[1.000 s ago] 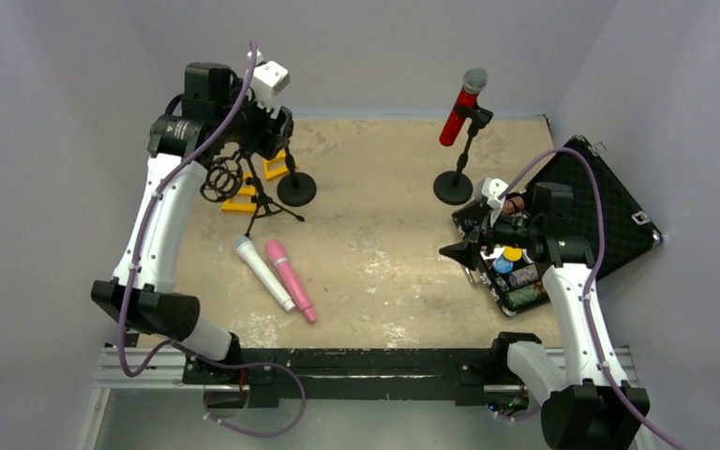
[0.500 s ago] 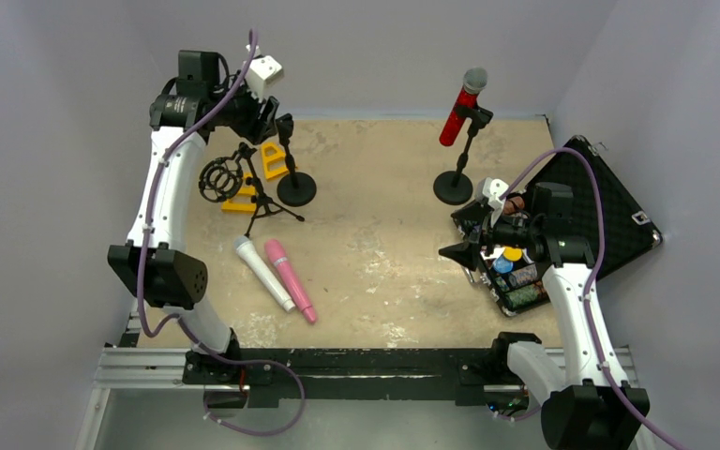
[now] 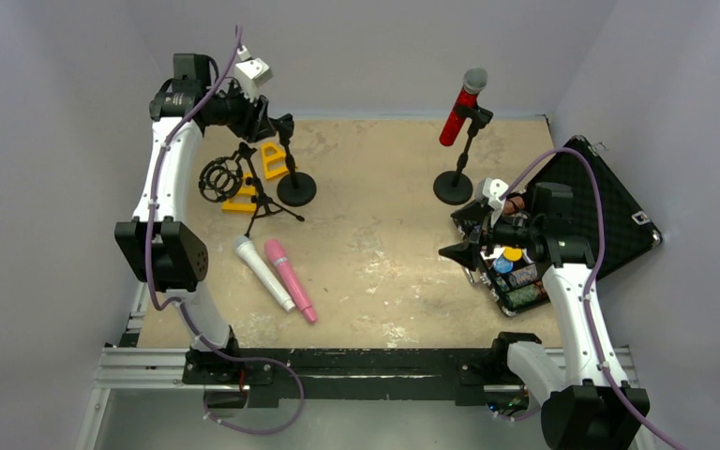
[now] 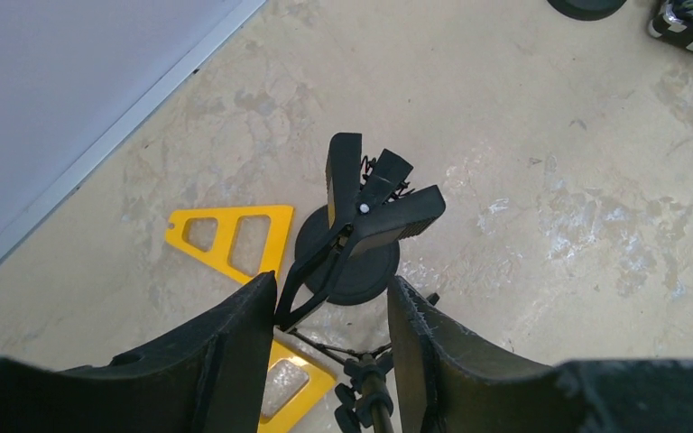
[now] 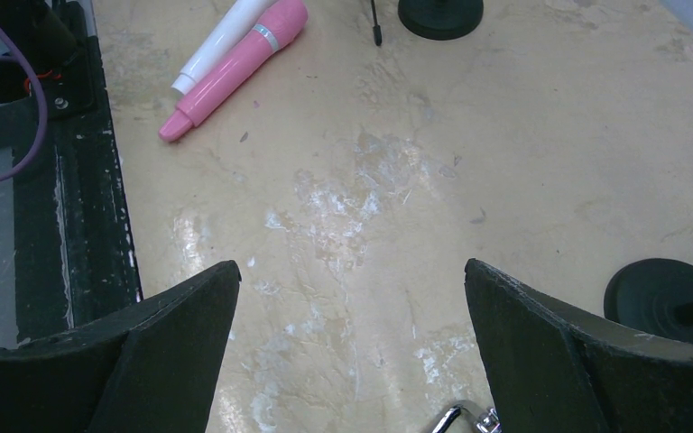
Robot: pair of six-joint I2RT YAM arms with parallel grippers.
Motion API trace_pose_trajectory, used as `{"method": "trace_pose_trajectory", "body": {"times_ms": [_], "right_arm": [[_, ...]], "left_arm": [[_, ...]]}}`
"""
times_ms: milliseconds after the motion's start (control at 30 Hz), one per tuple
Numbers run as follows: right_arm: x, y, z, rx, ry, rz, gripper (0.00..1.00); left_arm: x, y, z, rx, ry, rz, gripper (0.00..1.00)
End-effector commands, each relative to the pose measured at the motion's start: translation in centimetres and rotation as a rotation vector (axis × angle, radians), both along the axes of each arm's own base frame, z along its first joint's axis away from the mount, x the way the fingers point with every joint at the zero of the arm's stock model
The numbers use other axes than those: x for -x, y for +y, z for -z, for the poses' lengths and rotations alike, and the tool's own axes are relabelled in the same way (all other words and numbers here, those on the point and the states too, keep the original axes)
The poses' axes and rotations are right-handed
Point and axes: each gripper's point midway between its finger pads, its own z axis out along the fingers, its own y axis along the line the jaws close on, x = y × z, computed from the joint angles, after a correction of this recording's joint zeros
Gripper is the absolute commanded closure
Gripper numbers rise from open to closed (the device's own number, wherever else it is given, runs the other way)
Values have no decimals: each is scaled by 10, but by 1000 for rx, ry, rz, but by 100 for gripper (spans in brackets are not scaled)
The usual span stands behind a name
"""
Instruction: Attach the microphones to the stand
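Up at the far left of the table the left gripper is hanging over the left stand. Its two black fingers are standing well apart with nothing gripped between them. Through that gap the wrist camera is looking down on the stand's black clip, which is sitting just beyond the fingertips above the round base; whether the stand's lower arm is brushing the left finger, I cannot tell. A yellow triangle is lying flat beside that base, and a small tripod carrying a ring mount is standing just to its near-left. Over on the far right the red microphone is sitting tilted in the clip of the right stand, silver head uppermost. The white microphone and the pink microphone are lying side by side on the table in front of the tripod, close against each other, heads pointing towards the far left, well apart from both stand bases. The right gripper is hovering high over the table by the open black case at the right edge, its fingers spread very wide and holding nothing, and its camera is catching the two loose microphones up at the top left of its view
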Motion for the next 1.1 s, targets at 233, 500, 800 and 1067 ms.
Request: {"method": "trace_pose_trajectory", "body": {"times_ms": [233,500,800,1067], "right_arm": [[1,2,-4,-19,-10,-21,1],[2,2,-6,-18,-14,-22,1],[6,2,-9,-14,-38,-24,1],[7,3,-9,-16,-38,-30,1]], "left_arm": [[-11,-22,-15,97,-61,88,95],[8,-73,-24,110,-74,163,100],[87,-146,-39,84,-204,295,100],[156,-192,-37,134,-236,375,100]]}}
